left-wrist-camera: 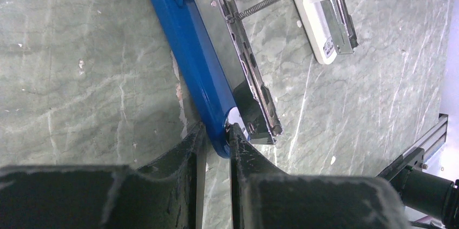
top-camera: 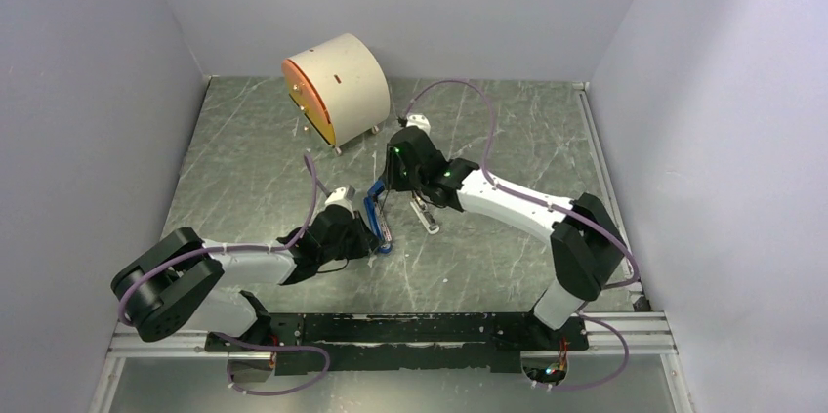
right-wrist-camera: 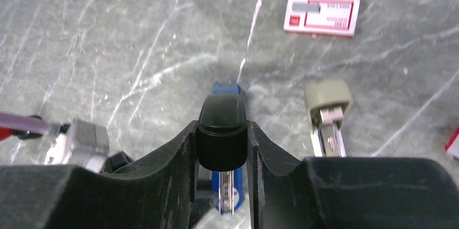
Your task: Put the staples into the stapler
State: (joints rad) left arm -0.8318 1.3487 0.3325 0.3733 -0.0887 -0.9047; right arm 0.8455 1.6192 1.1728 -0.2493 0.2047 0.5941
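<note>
The blue stapler [top-camera: 379, 223] lies opened at mid-table, its silver channel [left-wrist-camera: 250, 69] exposed. My left gripper [left-wrist-camera: 216, 134] is shut on the rounded near end of the blue body [left-wrist-camera: 189, 39]; it also shows in the top view [top-camera: 361, 235]. My right gripper [right-wrist-camera: 222, 131] is shut on the stapler's black end cap [right-wrist-camera: 221, 123], held raised above the blue base and channel [right-wrist-camera: 227, 191]; it shows in the top view as well [top-camera: 393, 182]. A loose strip of staples lies on the red-and-white staple box.
A grey-green stapler [right-wrist-camera: 326, 102] lies open just right of the blue one [top-camera: 426, 215] [left-wrist-camera: 319, 18]. A red-and-white staple box [right-wrist-camera: 321, 14] lies beyond it. A beige drum with an orange face [top-camera: 337, 88] stands at the back. Grey walls enclose the table.
</note>
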